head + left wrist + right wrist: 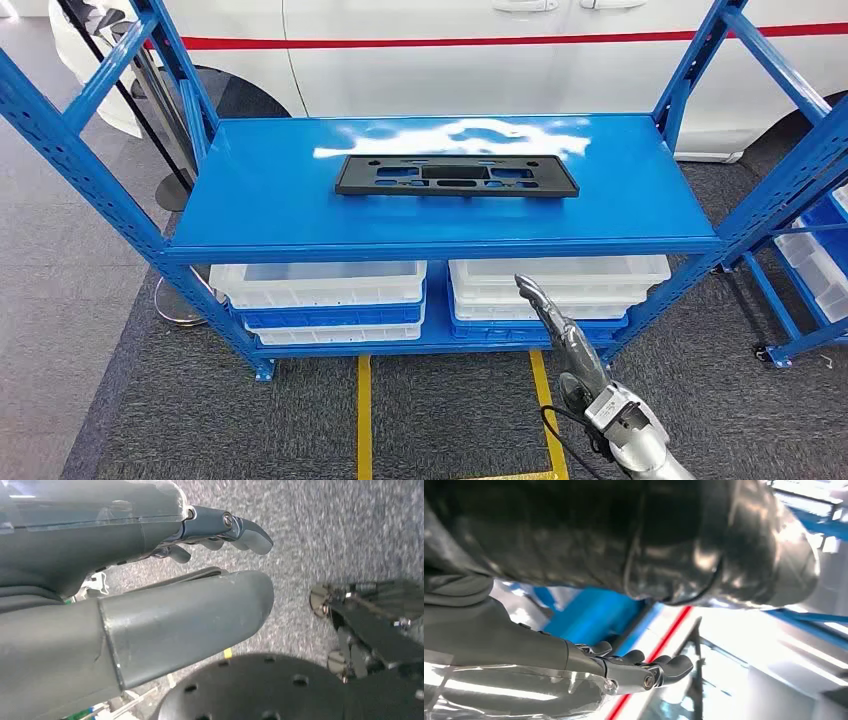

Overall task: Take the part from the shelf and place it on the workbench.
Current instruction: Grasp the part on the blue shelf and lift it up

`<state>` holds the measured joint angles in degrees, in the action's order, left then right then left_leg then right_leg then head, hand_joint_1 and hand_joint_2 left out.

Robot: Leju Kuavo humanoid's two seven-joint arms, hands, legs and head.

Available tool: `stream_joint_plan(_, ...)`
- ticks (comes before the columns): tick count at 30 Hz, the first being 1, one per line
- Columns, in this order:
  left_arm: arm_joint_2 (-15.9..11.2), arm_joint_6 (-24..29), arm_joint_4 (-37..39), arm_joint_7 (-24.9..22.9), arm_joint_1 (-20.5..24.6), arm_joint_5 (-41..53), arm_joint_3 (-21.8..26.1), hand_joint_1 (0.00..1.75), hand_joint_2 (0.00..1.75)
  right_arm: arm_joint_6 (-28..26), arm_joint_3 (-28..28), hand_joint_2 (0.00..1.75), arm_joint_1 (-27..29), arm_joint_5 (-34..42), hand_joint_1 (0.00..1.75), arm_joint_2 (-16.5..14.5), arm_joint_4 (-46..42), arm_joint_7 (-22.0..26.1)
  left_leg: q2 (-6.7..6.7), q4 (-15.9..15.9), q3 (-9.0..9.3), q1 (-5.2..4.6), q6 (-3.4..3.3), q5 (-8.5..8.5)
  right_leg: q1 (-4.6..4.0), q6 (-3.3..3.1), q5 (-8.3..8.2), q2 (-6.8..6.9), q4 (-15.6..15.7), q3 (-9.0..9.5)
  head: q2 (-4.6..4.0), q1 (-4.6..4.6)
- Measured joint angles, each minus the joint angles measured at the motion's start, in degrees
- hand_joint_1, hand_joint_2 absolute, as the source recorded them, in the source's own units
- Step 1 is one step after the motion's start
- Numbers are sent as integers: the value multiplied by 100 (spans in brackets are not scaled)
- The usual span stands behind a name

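A flat black plastic part (pixel 456 176) with several cut-outs lies across the middle of the blue shelf's top board (pixel 300 215). My right hand (pixel 555 322) rises in front of the shelf, below the board's front edge and right of the part, fingers stretched out and empty. In the right wrist view that hand (pixel 624 670) is open, its fingers (pixel 669 666) together, with the blue shelf beyond. In the left wrist view my left hand (pixel 165 580) hangs over grey carpet with its thumb and fingers (pixel 245 530) extended and nothing held.
White and blue plastic bins (pixel 325 300) fill the lower shelf. Blue uprights (pixel 60 140) frame both sides, and a second blue rack (pixel 810 250) stands at the right. A white car (pixel 480 50) with a red stripe is behind. Yellow floor lines (pixel 364 420) run on the carpet.
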<state>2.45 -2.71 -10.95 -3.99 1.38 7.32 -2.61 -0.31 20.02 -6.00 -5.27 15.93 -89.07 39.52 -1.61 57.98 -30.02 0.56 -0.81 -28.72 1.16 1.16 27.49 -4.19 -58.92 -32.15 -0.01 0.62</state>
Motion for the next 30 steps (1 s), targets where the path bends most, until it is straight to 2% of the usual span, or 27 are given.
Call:
stream_joint_plan(6,-12,2,0,-60,11,64,-37,0,0,-15,148,0,-561,-127,0,2,-112,-65,2,0,-4,1,2,2,0,-1,-1,-3,-4,-3,1,1)
stream_joint_plan(9,-12,1,0,-108,21,149,-95,0,0,-47,325,0,-1109,-528,0,-8,76,-472,7,-1,-12,1,4,4,0,-4,-4,-10,-9,-4,0,1)
stream_joint_plan(12,-11,11,0,-151,50,255,-160,0,0,-283,649,0,-1951,-1211,0,-123,789,-1054,8,-1,-13,1,7,13,0,-8,-12,-11,-11,-7,0,0)
stream_joint_plan(15,-11,19,0,-240,77,362,-229,0,0,-633,1075,0,-2888,-1950,0,-377,1806,-1564,6,2,-11,1,13,28,0,-15,-24,-9,-16,-18,-1,1)
stream_joint_plan(18,-11,20,0,-295,90,414,-288,0,0,-904,1428,0,-3628,-2412,0,-637,2745,-1852,-16,6,-12,1,17,44,-3,-20,-34,10,-19,-36,0,1)
stream_joint_plan(24,-8,-30,0,-355,79,414,-311,0,0,-1052,1789,0,-4312,-2744,0,-946,3765,-2031,-41,5,-34,4,24,51,-8,-19,-35,31,-22,-50,-1,1)
stream_joint_plan(30,10,-77,14,-497,74,321,-311,0,0,-1034,1942,0,-4706,-2791,0,-1185,4329,-2083,-40,5,-39,5,27,53,-8,-21,-36,31,-22,-58,-1,1)
